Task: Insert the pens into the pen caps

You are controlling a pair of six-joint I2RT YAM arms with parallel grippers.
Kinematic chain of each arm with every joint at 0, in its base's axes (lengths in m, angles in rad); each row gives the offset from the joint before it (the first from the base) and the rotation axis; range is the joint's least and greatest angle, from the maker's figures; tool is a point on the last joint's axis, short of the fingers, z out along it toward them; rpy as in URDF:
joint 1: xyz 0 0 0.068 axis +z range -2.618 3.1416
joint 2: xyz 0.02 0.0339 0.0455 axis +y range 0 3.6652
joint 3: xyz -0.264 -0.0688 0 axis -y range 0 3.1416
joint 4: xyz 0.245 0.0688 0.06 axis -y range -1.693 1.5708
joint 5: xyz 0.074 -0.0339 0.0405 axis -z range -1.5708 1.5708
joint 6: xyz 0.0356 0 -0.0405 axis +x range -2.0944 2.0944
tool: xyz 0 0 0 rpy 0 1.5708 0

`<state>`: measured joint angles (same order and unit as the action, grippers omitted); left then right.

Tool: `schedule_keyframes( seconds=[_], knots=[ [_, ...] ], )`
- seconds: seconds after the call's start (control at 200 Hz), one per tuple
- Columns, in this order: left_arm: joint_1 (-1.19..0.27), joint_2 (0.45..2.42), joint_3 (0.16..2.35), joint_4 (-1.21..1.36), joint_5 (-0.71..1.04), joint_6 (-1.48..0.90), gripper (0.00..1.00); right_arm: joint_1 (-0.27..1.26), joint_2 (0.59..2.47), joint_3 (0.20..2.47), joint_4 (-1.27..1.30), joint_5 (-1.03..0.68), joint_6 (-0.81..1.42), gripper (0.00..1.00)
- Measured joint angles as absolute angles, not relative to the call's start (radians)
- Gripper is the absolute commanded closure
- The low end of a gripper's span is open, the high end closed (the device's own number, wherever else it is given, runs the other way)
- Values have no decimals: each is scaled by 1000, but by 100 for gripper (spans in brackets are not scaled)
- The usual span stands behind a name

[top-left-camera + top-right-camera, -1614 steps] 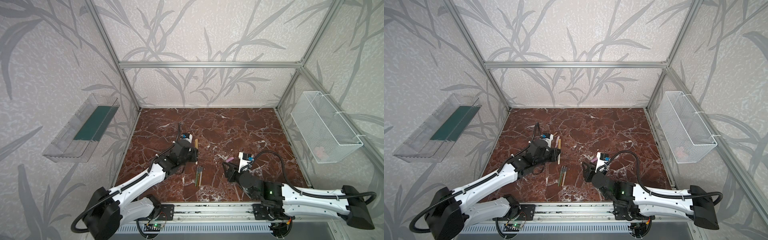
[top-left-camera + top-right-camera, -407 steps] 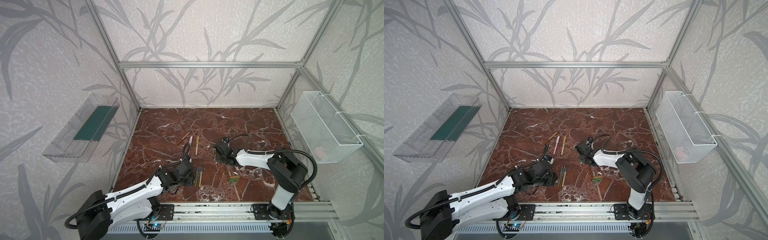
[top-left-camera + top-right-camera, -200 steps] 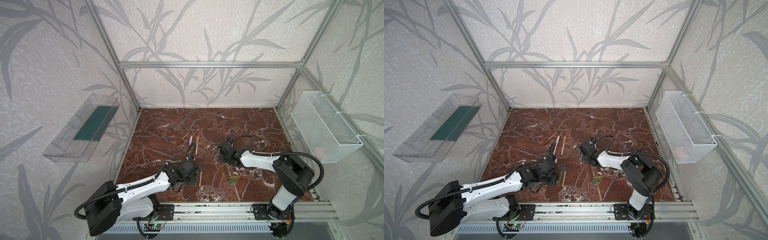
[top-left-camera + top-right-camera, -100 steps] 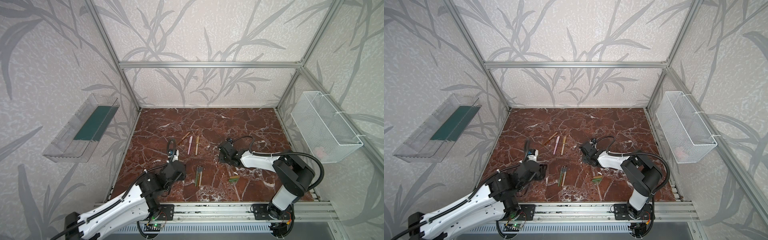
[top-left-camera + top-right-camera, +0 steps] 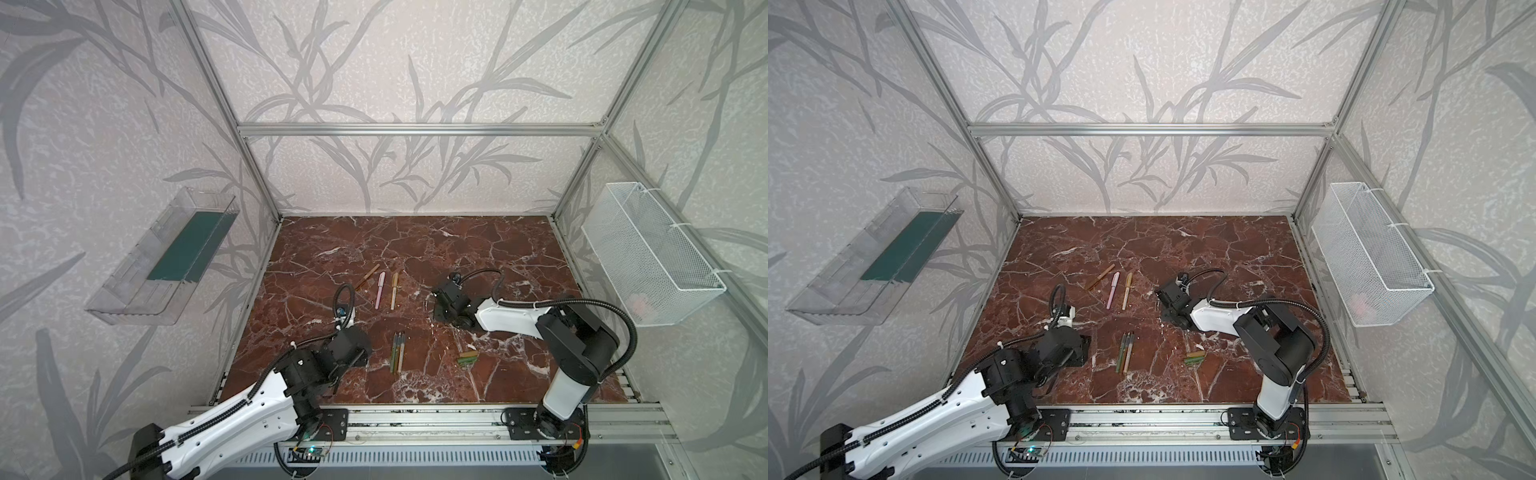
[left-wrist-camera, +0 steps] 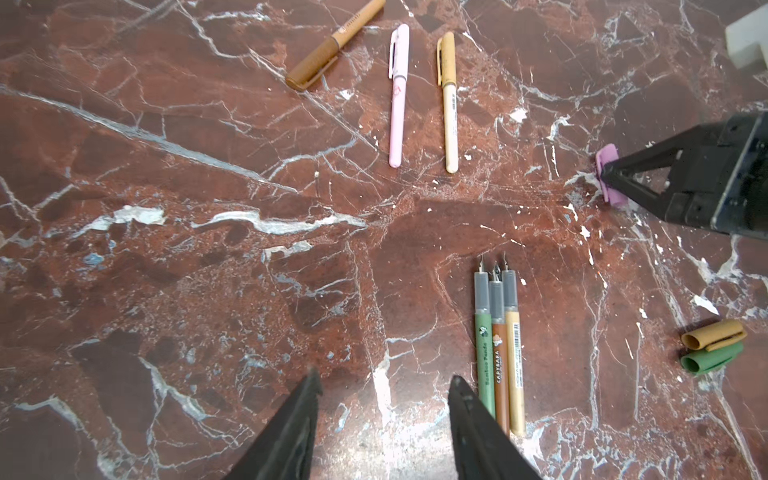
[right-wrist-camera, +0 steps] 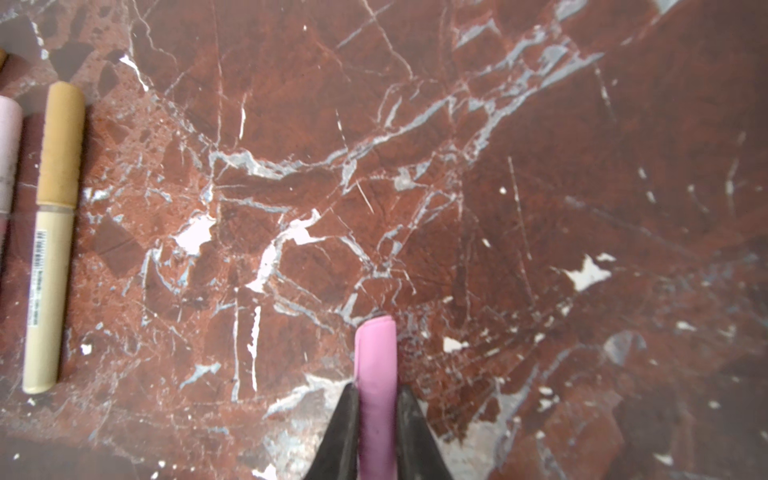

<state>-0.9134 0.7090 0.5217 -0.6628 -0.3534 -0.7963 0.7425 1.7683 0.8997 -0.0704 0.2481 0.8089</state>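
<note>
Clamping fingers: the right gripper (image 7: 377, 388) has both fingertips pressed against the sides of the pink cap (image 7: 376, 353). They hold it near its middle, and part of the cap juts out ahead of the tips.
Left fingers: the left gripper (image 6: 385, 380) stands apart with nothing between its fingers, well above the marble table (image 6: 208, 208).
Landmark: three bare pens (image 6: 498, 345) lie side by side and touching, with all their nibs pointing away from the left gripper.
Left gripper from landmark: it is at the tail ends, one fingertip just beside the green pen (image 6: 484, 353).
Pink cap from landmark: it is well beyond the nibs, off to the side of the tan pen (image 6: 514, 353). I cannot tell whether it is lifted or resting on the table.
Loose caps from landmark: the tan cap (image 6: 712, 334) and the green cap (image 6: 710, 358) touch each other. They lie well out on the tan pen's side, level with the barrels.
Capped pens (image 6: 397, 95) from landmark: there are three, far beyond the nibs.
Handling, cap: it looks light, stiff, smooth and round, so it may swivel in a two-point pinch. I cannot tell which end is the mouth.
Handling, pens: they look light and rigid and will probably roll. The nibs look fine and fragile.
Where to hold: mid-barrel on the coloured part, clear of the grey section. The green pen, on the outside of the row, looks easiest to single out.
Match: no bare pink pen shows, so I cannot tell which pen this cap fits.
</note>
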Motion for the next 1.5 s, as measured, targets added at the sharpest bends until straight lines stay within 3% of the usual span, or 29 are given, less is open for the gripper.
schedule_keyframes(
  seconds=[0.215,0.48,0.71,1.085,1.499],
  knots=[
    [-913,788,521,-604,-270,-765,48,742,1773,902,-63,249,807,84],
    [-914,934,514,-489,-117,-711,49,741,1765,895,-56,250,807,96],
    [-956,1054,514,-458,-46,-688,60,738,1649,819,-92,253,808,98],
    [-1076,1269,577,-453,-110,-692,72,738,1368,655,-52,271,811,98],
    [-1084,1332,634,-464,-213,-712,77,738,1318,613,-50,287,806,98]
  ],
)
